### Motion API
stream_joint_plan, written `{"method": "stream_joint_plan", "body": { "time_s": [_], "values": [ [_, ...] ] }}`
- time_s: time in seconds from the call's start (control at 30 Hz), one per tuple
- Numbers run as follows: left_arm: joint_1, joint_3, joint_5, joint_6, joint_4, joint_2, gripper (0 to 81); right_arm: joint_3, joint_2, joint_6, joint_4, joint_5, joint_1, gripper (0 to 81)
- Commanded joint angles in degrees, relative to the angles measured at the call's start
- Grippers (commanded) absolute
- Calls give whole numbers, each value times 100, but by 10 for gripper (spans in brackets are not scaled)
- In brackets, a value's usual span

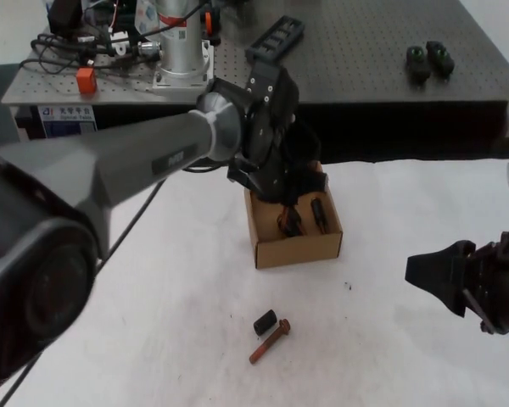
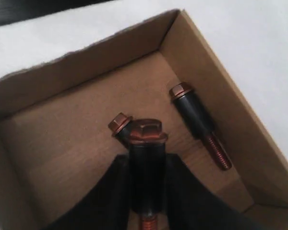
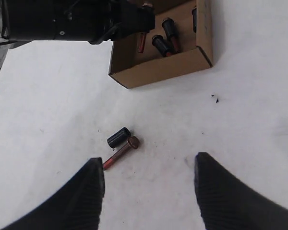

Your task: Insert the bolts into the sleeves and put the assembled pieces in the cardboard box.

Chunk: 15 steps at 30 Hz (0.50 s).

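Cardboard box (image 1: 293,246) sits on white cloth (image 1: 153,297) w/ L arm (image 1: 153,153) over it; print on the arm link is too small to read. R gripper (image 3: 149,191) is spread wide and empty. L gripper (image 2: 146,184) clamps 1 assembled piece (image 2: 146,153) right above the box interior, long axis across the fingers, head to one side. 3 finished pieces (image 2: 199,120) lie inside. Loose bolt (image 3: 119,152) has its head just beside the loose sleeve (image 3: 118,137), ahead of R gripper, the nearer arm.

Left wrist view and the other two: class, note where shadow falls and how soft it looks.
Left wrist view: one inner wall of the cardboard box is darker than its neighbour. Right wrist view: the loose sleeve and bolt cast only faint, soft shadows on the white cloth; no glare. High view: the box's back is dark beneath the left arm.
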State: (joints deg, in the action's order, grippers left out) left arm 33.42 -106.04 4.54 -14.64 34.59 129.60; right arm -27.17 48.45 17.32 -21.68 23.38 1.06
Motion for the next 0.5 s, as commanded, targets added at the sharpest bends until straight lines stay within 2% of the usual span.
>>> {"method": "stream_joint_plan", "body": {
  "time_s": [0.0,0.13,0.2,0.33,0.37,0.47],
  "values": [
    [-5,-165,-48,22,179,-8,5,-48,-50,-64,12,-41,33,417],
    [-5,-165,-48,22,178,-9,6,-48,-50,-64,12,-56,33,417],
    [-5,-165,-48,12,230,-9,66,-48,-50,-64,12,-56,33,417],
    [-5,-165,-87,17,273,-9,256,-48,-50,-64,12,-56,33,417],
    [-5,-165,-98,-11,273,-9,285,-48,-50,-64,12,-56,33,417],
    [-5,-178,-96,-144,318,-9,294,-61,36,-199,-35,-54,-49,406]
  ]
}}
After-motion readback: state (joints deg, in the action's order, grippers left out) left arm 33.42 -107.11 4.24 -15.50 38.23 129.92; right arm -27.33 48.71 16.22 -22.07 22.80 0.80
